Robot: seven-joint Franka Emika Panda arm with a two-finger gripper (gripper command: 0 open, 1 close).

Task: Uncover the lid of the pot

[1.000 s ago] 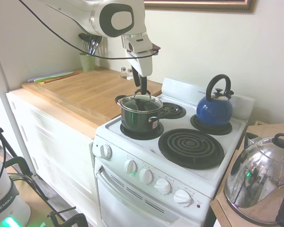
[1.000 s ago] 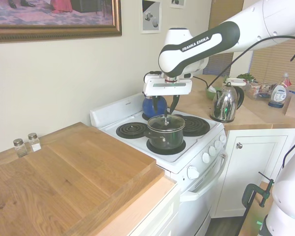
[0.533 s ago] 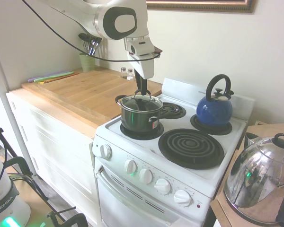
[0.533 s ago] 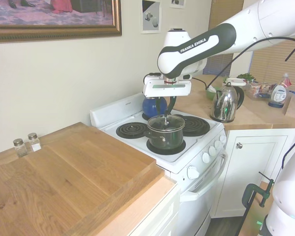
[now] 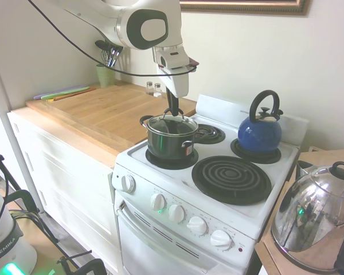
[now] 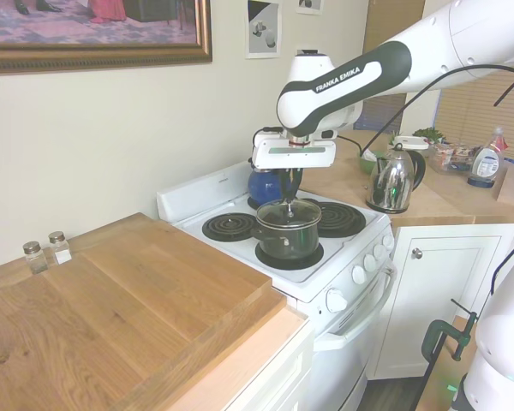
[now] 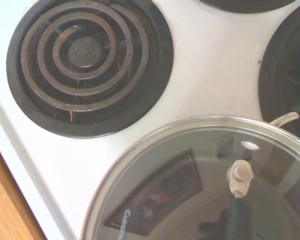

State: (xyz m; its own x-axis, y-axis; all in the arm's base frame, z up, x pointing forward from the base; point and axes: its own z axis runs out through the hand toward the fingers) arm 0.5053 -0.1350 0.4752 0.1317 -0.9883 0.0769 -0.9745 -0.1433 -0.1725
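Gripper (image 5: 173, 110): jaws pinched on lid (image 5: 172, 123) handle. Lid directly below jaws, rim still flat on pot, as 1 s ago; lift not begun. Pot underneath on burner. Blue kettle (image 5: 259, 133) well apart.

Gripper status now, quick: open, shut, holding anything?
Gripper: shut on the lid by its handle, still resting on the pot.

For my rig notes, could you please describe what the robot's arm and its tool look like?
The arm is glossy white with rounded links and dark grey joint sections; one bears "FRANKA EMIKA" in white letters. A black cable runs along it. The tool has a boxy white body with slim dark fingers below.
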